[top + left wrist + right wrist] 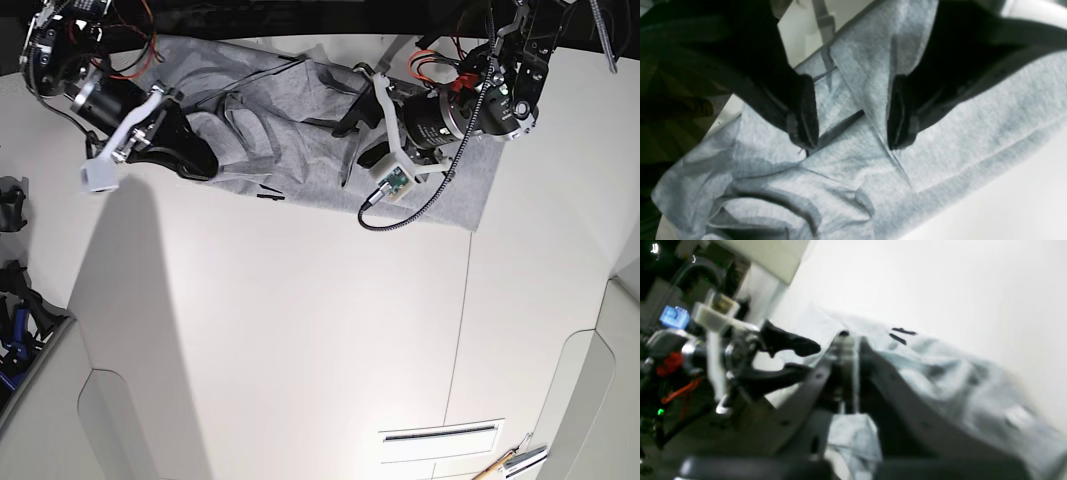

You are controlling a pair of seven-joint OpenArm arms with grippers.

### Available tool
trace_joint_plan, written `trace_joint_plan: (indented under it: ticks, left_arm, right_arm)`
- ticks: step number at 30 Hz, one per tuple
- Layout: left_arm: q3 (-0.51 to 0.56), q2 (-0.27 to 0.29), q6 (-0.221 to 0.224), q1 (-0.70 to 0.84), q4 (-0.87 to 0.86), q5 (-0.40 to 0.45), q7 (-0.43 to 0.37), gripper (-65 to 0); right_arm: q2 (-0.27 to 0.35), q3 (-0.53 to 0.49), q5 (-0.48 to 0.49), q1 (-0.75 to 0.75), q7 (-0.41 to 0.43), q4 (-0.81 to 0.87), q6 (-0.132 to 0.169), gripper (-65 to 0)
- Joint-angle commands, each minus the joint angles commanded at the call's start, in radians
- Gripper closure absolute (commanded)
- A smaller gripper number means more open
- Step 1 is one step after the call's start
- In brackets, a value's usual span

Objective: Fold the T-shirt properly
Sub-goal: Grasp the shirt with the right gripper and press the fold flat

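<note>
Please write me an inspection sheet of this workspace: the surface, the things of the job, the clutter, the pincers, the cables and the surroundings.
Surface: white table, with panel seams and a slot near the front edge.
Job's things: light heather-grey cotton T-shirt, rumpled and spread at the far edge; some black lettering shows.
Clutter: a small object, too small to identify, at the front right edge.
Pincers: left pincer open, fingers apart just above the fabric; right pincer holding nothing.
Cables: black cable looping off the left arm onto the shirt; red wires by its joint.
Surroundings: dark equipment beside the table.
</note>
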Motion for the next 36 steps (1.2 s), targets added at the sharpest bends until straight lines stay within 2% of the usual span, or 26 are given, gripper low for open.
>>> trace_joint_plan:
  ticks: [2,3,4,6,10,15,18,23,26,28,30,32,33,36]
  left_arm:
    - [0.000,0.000,0.000,0.000,0.000,0.000,0.001,-36.1]
    - [0.000,-0.001,0.000,0.001,0.000,0.000,0.001,-36.1]
    - [0.000,-0.001,0.000,0.002,0.000,0.000,0.001,-36.1]
    - [0.000,-0.001,0.000,0.003,0.000,0.005,0.002,-36.1]
    - [0.000,-0.001,0.000,0.005,0.000,0.008,0.012,-36.1]
    - [0.000,0.000,0.005,0.005,0.000,0.008,0.007,-36.1]
    - [0.000,-0.001,0.010,0.005,0.000,0.008,0.008,-36.1]
    - [0.000,-0.001,0.026,0.005,0.000,0.008,0.008,-36.1]
    - [0.000,-0.001,0.026,0.005,0.000,0.008,0.008,-36.1]
    - [0.000,-0.001,0.026,0.005,0.000,0.007,0.008,-36.1]
    - [0.000,-0.001,0.026,0.005,0.001,0.007,0.008,-36.1]
    - [0.000,0.000,0.026,0.004,0.000,0.007,0.007,-36.1]
    - [0.000,0.000,0.026,0.002,0.000,0.007,0.003,-36.1]
    - [0.000,0.001,0.026,0.002,0.000,0.007,-0.011,-36.1]
  right_arm:
    - [0.000,-0.058,-0.166,0.000,0.110,-0.042,-0.001,0.0]
    - [0.000,-0.073,-0.236,0.000,0.147,-0.064,-0.013,0.0]
    - [0.000,-0.077,-0.275,0.000,0.163,-0.088,-0.024,0.0]
    - [0.000,-0.070,-0.289,-0.003,0.167,-0.131,-0.024,0.0]
    - [0.003,-0.047,-0.289,-0.002,0.208,-0.218,-0.023,0.0]
    - [0.029,-0.047,-0.270,0.026,0.206,-0.322,-0.023,0.0]
    - [0.046,-0.047,-0.164,0.028,0.200,-0.309,-0.023,0.0]
    - [0.046,-0.005,-0.026,0.028,0.077,-0.192,-0.016,0.0]
    - [0.047,0.090,-0.020,0.028,0.047,-0.109,-0.016,0.0]
    - [0.047,0.230,-0.019,0.027,0.031,-0.075,-0.016,0.0]
    - [0.072,0.332,-0.018,0.018,-0.007,-0.082,-0.016,0.0]
    - [0.105,0.380,-0.010,-0.011,-0.012,-0.102,-0.019,0.0]
    - [0.121,0.385,-0.008,-0.026,-0.011,-0.116,-0.019,-5.0]
    - [0.154,0.385,-0.006,-0.051,-0.011,-0.188,-0.020,-31.0]
